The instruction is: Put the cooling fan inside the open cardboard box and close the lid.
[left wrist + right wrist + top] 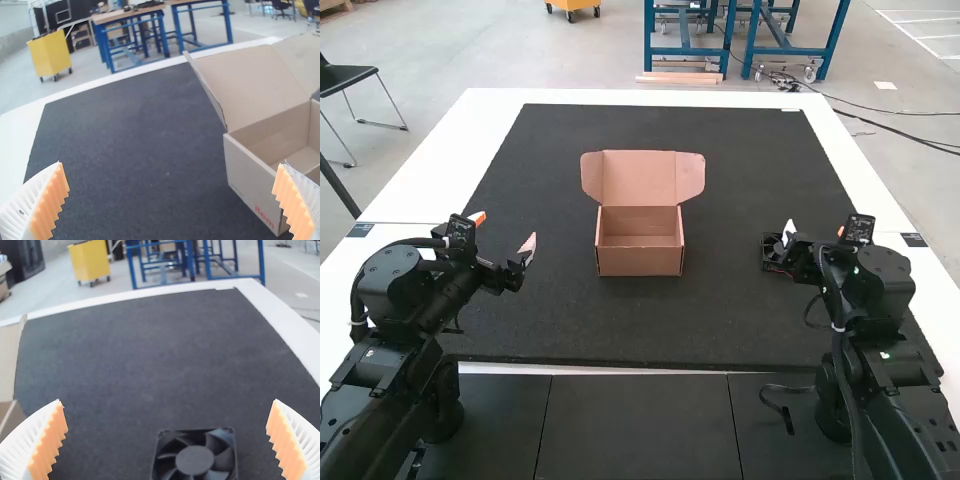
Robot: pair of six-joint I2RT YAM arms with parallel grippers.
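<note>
**Fan pickup: go for the frame, not the blades**

Right gripper (pixel 167 440) hangs wide open and empty high above the table, clear of the black square plastic cooling fan (pixel 195 457). The fan lies flat on the black mat (pixel 740 180), well to the right of the open brown cardboard box (pixel 640 235). I'd pinch opposite frame edges, probably square-on. Left gripper (pixel 504 230) is wide open too, holding nothing.

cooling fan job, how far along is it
Nothing done yet: the black square cooling fan lies on the black mat, right of the open brown cardboard box. In hand: the right hand is open high up. Left: grip it, box it, close the upright lid.
</note>
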